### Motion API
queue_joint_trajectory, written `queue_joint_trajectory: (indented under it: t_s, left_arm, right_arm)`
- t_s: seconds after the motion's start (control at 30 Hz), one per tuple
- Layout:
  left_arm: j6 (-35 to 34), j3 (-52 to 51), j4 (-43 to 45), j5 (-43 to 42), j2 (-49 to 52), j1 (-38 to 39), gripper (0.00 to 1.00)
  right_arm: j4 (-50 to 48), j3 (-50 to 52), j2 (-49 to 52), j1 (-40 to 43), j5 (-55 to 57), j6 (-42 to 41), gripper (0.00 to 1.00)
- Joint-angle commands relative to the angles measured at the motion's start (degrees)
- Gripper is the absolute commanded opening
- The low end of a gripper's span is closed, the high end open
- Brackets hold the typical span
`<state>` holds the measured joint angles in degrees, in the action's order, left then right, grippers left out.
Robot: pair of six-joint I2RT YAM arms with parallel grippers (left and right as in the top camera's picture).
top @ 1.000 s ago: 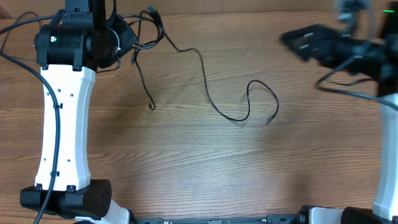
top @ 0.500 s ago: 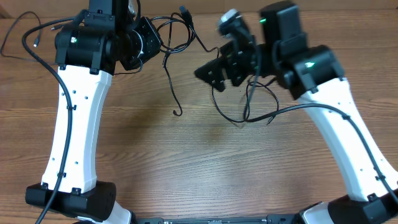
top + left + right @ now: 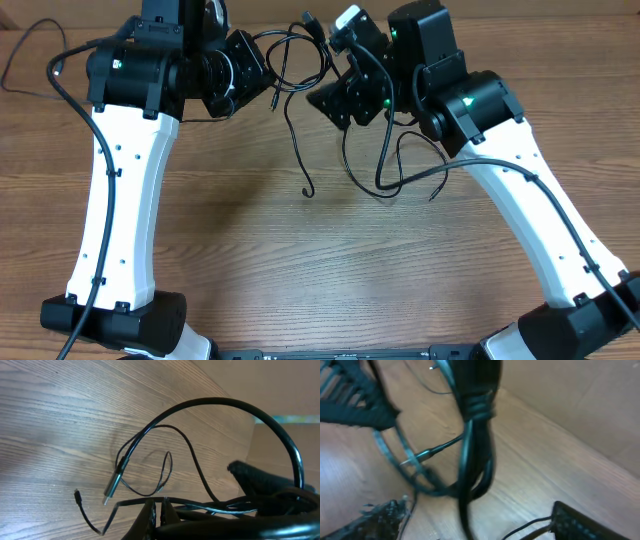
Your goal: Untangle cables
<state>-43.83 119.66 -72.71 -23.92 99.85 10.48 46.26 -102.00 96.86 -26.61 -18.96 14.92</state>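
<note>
The cables (image 3: 300, 42) are thin black cords bunched in loops at the back middle, lifted off the wooden table (image 3: 250, 270). One strand hangs down to a hooked end (image 3: 308, 192). Another strand (image 3: 412, 180) trails on the wood under the right arm. My left gripper (image 3: 265, 85) is shut on the bundle. In the left wrist view its fingertips (image 3: 150, 515) pinch a strand, and a silver plug (image 3: 112, 487) dangles below. My right gripper (image 3: 335, 75) is right beside the bundle with its jaws wide. In the right wrist view the cable bunch (image 3: 475, 455) hangs between the spread fingers (image 3: 380, 520), blurred.
Both white arms lean in over the back of the table, their heads close together. The left arm's own thick wiring (image 3: 30, 50) loops at the far left. A beige wall (image 3: 580, 405) stands behind the table edge.
The right arm swung in from the far right to the bundle, and its jaws have begun to narrow. The left gripper carried the cables rightward, and the hanging strand moved with it.
</note>
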Motion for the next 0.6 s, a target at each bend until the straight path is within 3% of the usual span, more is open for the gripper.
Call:
queue_joint_trajectory:
  t_s: [0.0,0.07,0.13,0.2,0.27,0.37,0.47,0.57]
  left_arm:
    - [1.66,0.50,-0.20,-2.01,0.02,0.07,0.04]
    - [1.64,0.50,-0.13,-1.81,0.02,0.04,0.04]
    - [1.62,0.50,-0.11,-0.83,0.02,0.04,0.04]
    - [1.62,0.50,-0.11,-0.31,0.02,0.04,0.04]
    - [1.64,0.50,-0.11,-0.02,0.02,0.04,0.04]
    - [1.64,0.50,-0.13,2.01,0.02,0.04,0.04]
    - [1.64,0.50,-0.17,8.83,0.07,0.07,0.04]
    - [1.64,0.50,-1.44,22.36,0.37,0.07,0.04]
  right_arm:
    - [-0.55,-1.14,1.05,0.33,5.35,0.61,0.83]
    - [-0.11,-1.14,1.11,0.33,6.12,0.63,0.74]
    - [0.31,-1.14,1.11,0.33,6.12,0.59,0.51]
    - [0.50,-1.14,1.11,0.33,6.12,0.57,0.47]
    - [0.48,-1.14,1.11,0.33,6.12,0.24,0.35]
    - [0.48,-1.16,1.09,0.33,6.12,-1.31,0.04]
    - [0.20,-1.25,0.37,0.33,6.10,-5.64,0.04]
    - [-0.59,-1.27,-2.73,1.14,8.59,-12.15,0.04]
